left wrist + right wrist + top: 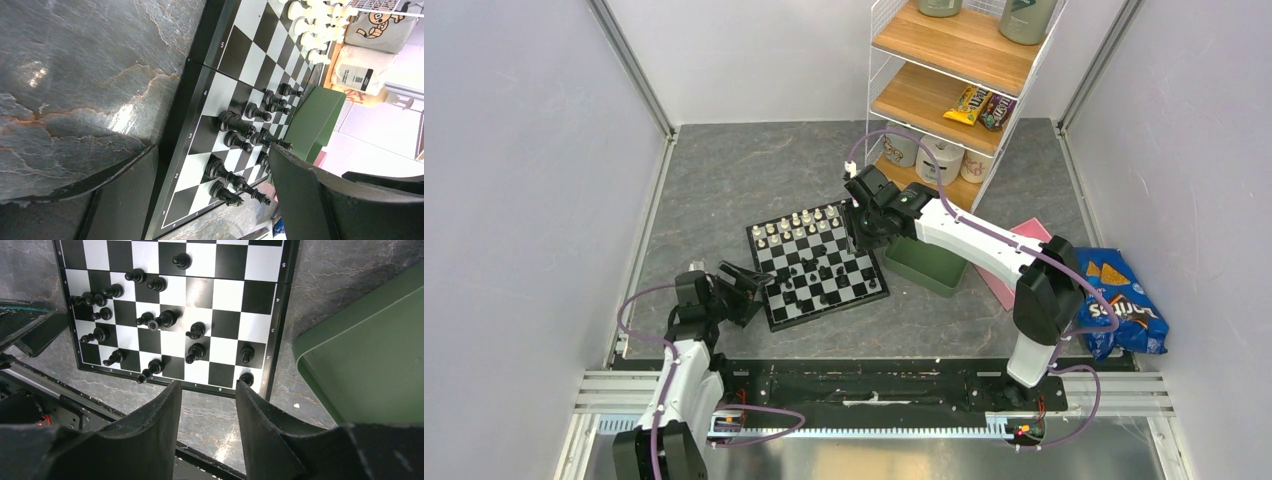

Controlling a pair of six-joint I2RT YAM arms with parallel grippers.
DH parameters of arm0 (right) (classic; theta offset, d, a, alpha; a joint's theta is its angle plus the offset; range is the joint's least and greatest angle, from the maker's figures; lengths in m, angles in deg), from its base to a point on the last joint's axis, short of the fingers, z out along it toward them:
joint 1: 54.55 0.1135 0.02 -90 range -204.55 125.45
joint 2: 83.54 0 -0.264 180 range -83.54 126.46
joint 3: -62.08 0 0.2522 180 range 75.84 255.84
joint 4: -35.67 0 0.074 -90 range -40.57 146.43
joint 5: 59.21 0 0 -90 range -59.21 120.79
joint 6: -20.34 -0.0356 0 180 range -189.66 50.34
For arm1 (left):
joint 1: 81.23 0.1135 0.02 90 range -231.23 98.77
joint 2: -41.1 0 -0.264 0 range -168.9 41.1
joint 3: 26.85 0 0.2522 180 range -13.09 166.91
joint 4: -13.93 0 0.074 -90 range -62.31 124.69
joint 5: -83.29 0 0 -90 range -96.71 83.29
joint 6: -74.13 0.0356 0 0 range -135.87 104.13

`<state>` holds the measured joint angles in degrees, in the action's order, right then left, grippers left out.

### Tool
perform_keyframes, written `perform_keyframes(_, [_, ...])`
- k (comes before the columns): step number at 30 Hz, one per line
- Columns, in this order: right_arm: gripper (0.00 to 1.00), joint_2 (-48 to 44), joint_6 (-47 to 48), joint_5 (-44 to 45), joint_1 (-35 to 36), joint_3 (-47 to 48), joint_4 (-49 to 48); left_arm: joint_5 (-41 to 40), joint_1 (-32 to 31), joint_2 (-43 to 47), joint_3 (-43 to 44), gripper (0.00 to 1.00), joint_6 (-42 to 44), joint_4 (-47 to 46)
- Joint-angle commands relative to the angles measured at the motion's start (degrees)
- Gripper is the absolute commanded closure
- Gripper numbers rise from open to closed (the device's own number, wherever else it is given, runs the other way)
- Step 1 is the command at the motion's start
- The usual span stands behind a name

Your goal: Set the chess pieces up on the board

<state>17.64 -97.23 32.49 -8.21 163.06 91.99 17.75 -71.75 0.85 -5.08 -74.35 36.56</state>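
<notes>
The chequered board (796, 305) lies mid-table. Cream-white pieces (799, 222) stand in two rows along its far edge. Black pieces (824, 272) are scattered over its middle and near squares. My left gripper (759, 283) is open and empty, low at the board's near left corner. In the left wrist view the board (220, 95) and black pieces (235, 140) lie between its open fingers (320, 200). My right gripper (861, 232) is open and empty above the board's right side. The right wrist view shows the black pieces (165, 320) beyond its fingers (155, 425).
A green tray (929, 262) sits right of the board, also in the right wrist view (365, 370), with a pink tray (1024, 250) to the right of it. A wire shelf rack (954, 80) with snacks stands at the back. A blue chips bag (1119, 300) lies at the right.
</notes>
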Motion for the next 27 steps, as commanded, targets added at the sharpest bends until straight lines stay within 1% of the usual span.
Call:
perform_keyframes(1, [0.48, -0.1, -0.84, -1.52, -0.12, 1.27, -0.93, 2.33, -0.94, -0.31, 1.57, 0.11, 1.5, 2.1])
perform_keyframes(7, [0.47, 1.61, -0.9, -4.17, -0.12, 1.91, -1.08, -1.61, -1.13, 0.47, 11.09, 0.1, 6.9, 13.45])
perform_keyframes(12, [0.47, 3.58, -0.67, -5.69, 0.14, 2.82, -0.91, -4.66, -1.11, -1.61, 21.96, 0.09, 10.09, 24.47])
perform_keyframes(16, [0.47, 4.73, -0.63, -5.51, 1.07, 3.57, -0.32, -7.9, -1.13, -4.11, 33.36, 0.09, 14.99, 33.72])
perform_keyframes(21, [0.47, 5.93, -0.25, -5.07, 2.96, 3.83, 0.23, -13.24, -1.13, -7.51, 47.99, 0.08, 25.57, 45.69])
perform_keyframes(24, [0.47, 6.87, -0.37, -4.21, 3.38, 3.98, 0.22, -16.55, -1.13, -9.57, 52.76, 0.07, 31.48, 50.33])
perform_keyframes(27, [0.47, 8.47, -0.17, -3.89, 3.44, 5.14, 0.47, -18.55, -1.14, -10.39, 52.39, 0.08, 35.21, 50.99])
